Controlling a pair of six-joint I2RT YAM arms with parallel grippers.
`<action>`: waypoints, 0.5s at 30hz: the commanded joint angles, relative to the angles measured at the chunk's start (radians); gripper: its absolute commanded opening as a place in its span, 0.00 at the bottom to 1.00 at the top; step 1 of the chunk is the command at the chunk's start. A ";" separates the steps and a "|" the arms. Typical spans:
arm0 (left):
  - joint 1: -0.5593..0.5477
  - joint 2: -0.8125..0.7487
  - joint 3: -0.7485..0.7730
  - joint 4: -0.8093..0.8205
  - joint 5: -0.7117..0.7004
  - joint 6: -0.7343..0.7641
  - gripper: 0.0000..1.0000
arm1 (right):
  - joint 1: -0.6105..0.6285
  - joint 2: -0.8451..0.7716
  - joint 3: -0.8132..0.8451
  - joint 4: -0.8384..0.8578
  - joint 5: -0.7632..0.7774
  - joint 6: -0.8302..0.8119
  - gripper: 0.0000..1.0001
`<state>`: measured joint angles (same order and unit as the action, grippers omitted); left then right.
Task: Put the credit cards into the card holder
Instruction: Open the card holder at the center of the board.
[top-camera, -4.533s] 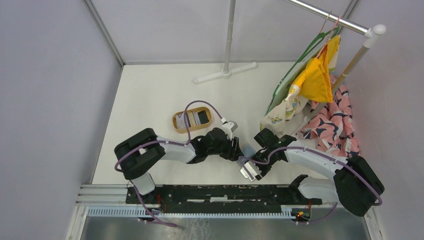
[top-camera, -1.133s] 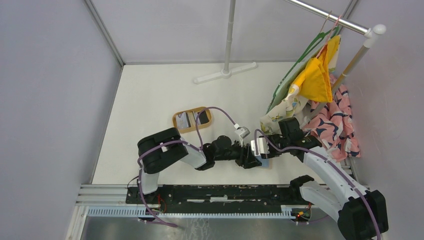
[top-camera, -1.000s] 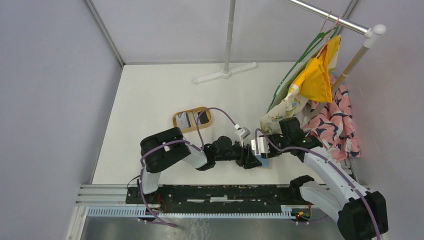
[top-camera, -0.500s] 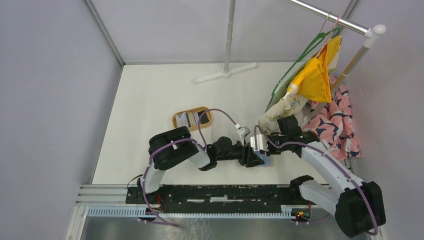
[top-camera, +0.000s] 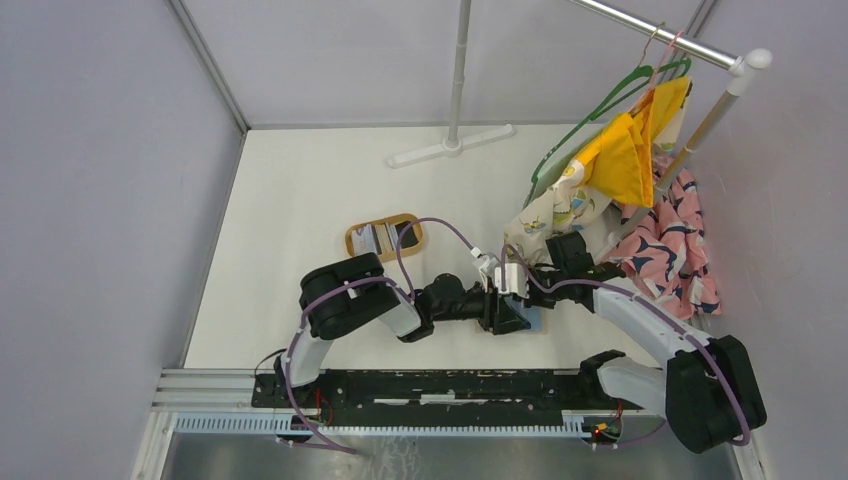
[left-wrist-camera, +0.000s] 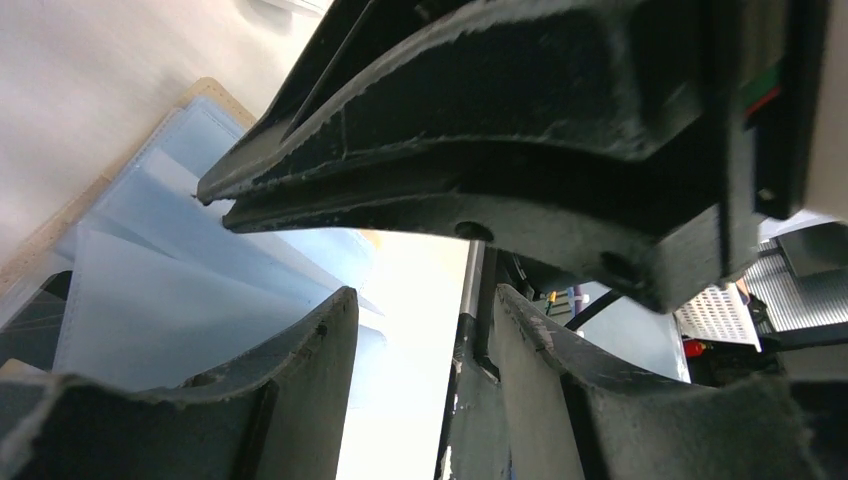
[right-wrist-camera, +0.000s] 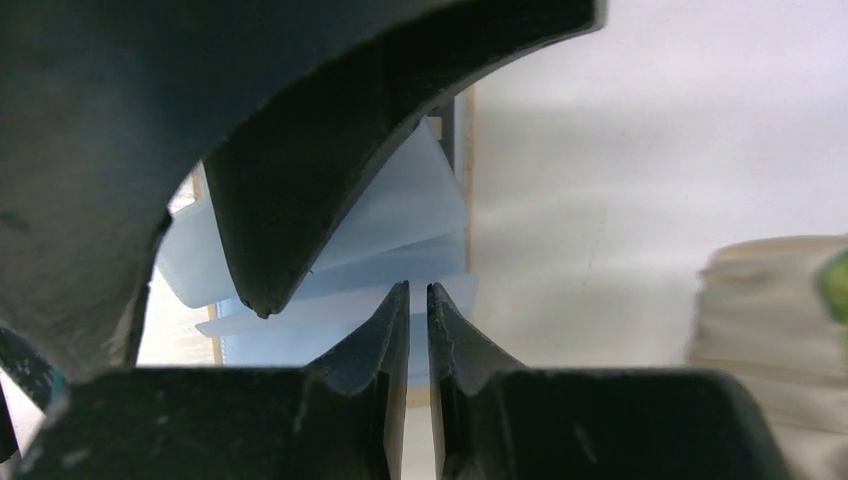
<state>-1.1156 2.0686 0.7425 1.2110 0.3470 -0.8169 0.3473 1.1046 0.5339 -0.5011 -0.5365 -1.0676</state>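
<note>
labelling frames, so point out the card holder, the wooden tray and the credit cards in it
card holder (left-wrist-camera: 150, 320), left wrist view, on its light blue lining
wooden tray (top-camera: 349, 243), top external view, on its left rim
credit cards (top-camera: 370, 240), top external view, on the pale card

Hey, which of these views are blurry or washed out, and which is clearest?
Top external: sharp, evenly lit. Left wrist: the right gripper looms dark up close; the table mid-frame is blown out white. Right wrist: the card holder is fairly clear, the cloth at the right edge blurred.
</note>
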 joint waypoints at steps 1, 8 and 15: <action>0.002 -0.009 0.014 0.072 0.011 -0.014 0.59 | 0.012 0.031 0.013 -0.018 0.025 -0.030 0.17; 0.002 -0.085 -0.024 0.044 -0.009 0.014 0.59 | 0.012 0.067 0.017 -0.045 0.095 -0.054 0.17; -0.002 -0.249 -0.105 -0.078 -0.092 0.084 0.60 | 0.012 0.086 0.018 -0.054 0.107 -0.058 0.17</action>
<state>-1.1156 1.9697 0.6552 1.0805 0.3111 -0.8135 0.3637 1.1725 0.5369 -0.5125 -0.5125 -1.1088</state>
